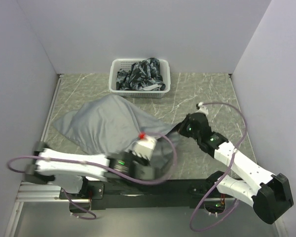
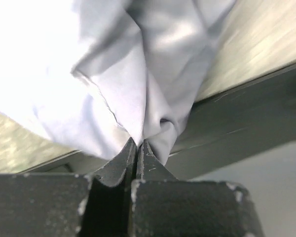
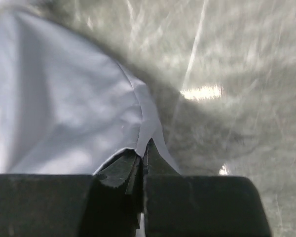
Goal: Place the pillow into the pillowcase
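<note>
The grey pillowcase (image 1: 108, 123) lies bulging on the table left of centre, its open end toward the near edge. No cream pillow surface shows; it is hidden. My left gripper (image 1: 149, 170) is shut on a fold of the pillowcase (image 2: 138, 94) at the near edge, the fabric pinched between its fingertips (image 2: 138, 144). My right gripper (image 1: 178, 129) is shut on the pillowcase hem (image 3: 145, 118) at the right side of the opening, with the cloth edge caught between its jaws (image 3: 143, 148).
A white basket (image 1: 116, 89) with dark patterned cloth (image 1: 140, 74) stands at the back centre. White walls enclose the table on three sides. The black base rail (image 1: 177, 185) runs along the near edge. Purple cables loop round both arms.
</note>
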Robot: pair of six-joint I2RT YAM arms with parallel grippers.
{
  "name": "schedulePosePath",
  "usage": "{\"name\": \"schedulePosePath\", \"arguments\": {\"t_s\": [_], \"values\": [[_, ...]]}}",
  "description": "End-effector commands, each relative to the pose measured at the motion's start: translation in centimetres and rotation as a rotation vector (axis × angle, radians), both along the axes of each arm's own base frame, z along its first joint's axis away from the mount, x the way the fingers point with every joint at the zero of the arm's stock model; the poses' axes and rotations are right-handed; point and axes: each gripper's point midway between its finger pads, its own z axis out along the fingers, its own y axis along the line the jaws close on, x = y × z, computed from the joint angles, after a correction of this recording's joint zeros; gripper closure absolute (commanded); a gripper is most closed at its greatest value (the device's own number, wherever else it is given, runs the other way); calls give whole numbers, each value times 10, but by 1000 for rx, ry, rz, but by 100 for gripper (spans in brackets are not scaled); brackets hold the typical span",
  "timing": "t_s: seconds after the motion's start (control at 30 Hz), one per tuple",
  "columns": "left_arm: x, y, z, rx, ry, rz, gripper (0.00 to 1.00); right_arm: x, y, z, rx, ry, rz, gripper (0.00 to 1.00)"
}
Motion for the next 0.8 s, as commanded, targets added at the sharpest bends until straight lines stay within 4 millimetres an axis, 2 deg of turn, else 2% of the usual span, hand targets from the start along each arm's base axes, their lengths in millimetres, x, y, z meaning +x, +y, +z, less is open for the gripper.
{"name": "schedulePosePath", "arguments": {"t_s": [0.0,0.03,0.07,0.1,0.13,0.17,0.2,0.23,0.27,0.3,0.33,0.37,0.4,0.43,0.47,0.5,0.53,0.57,0.6,0.63,0.7,0.73,0.77], "values": [[46,34,127,-413,-158,171,99,32,-16,79,11,-142,-67,100],[53,47,151,-497,-180,195,99,38,-18,106,29,-182,-75,100],[65,56,173,-554,-239,227,99,42,-19,118,38,-194,-75,100],[70,69,203,-647,-266,241,99,50,-26,127,29,-201,-96,100],[76,79,219,-651,-320,227,99,55,-30,156,38,-236,-108,100],[82,83,244,-741,-358,248,99,59,-33,171,44,-254,-115,100],[89,103,271,-810,-413,276,99,65,-36,180,42,-260,-122,100],[93,114,287,-794,-477,252,99,70,-47,216,59,-316,-151,100],[96,120,316,-906,-504,284,99,73,-54,231,62,-337,-167,100],[101,145,335,-969,-547,331,99,80,-58,243,59,-347,-176,100],[104,158,344,-918,-613,299,99,81,-74,280,72,-401,-217,100],[105,168,354,-940,-646,298,99,89,-79,290,76,-405,-229,100],[107,186,379,-1106,-664,361,99,92,-84,306,92,-424,-235,100],[109,198,383,-1041,-722,341,99,86,-87,342,121,-482,-230,100],[109,205,391,-1064,-736,345,99,97,-95,348,123,-478,-251,100],[111,220,402,-1056,-775,349,99,90,-100,386,150,-551,-258,100],[110,226,412,-1088,-795,343,99,89,-98,396,165,-558,-239,100],[111,230,417,-1092,-812,342,99,98,-103,402,171,-561,-248,100],[112,234,421,-1039,-850,333,99,89,-103,433,204,-626,-245,100],[113,245,431,-1086,-860,368,99,88,-101,443,223,-644,-223,100],[114,256,440,-1065,-919,367,99,86,-96,467,297,-697,-191,100],[114,270,449,-1130,-932,411,99,86,-92,480,329,-734,-163,100],[114,280,455,-1154,-955,424,99,95,-88,478,348,-718,-152,100]]}}
